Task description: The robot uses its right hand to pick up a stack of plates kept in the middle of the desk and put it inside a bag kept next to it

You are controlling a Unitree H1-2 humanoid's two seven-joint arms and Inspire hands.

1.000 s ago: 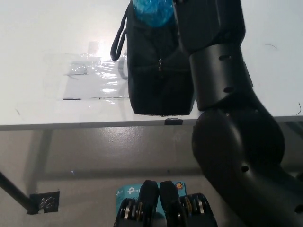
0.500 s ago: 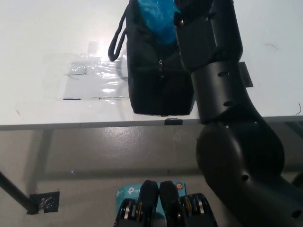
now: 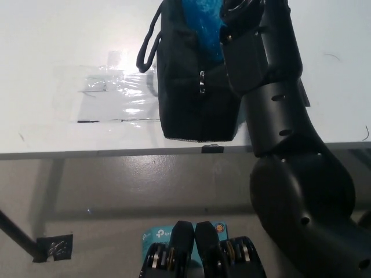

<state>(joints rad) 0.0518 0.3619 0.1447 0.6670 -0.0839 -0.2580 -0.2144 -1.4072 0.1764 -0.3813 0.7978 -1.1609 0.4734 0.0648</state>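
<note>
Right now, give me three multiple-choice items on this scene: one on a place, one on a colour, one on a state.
1. Where does the black bag stand?
A. on the floor
B. on the white desk by its near edge
C. on a chair

2. What colour is the stack of plates?
A. blue
B. red
C. yellow

3. How do the plates sit?
A. flat on the desk, clear of the bag
B. at the bag's open top, partly inside
C. on the floor

Answers: 1 B, the bag's base sits at the desk's near edge. 2 A, it shows bright blue. 3 B, the blue is framed by the bag's opening beside the right arm.
</note>
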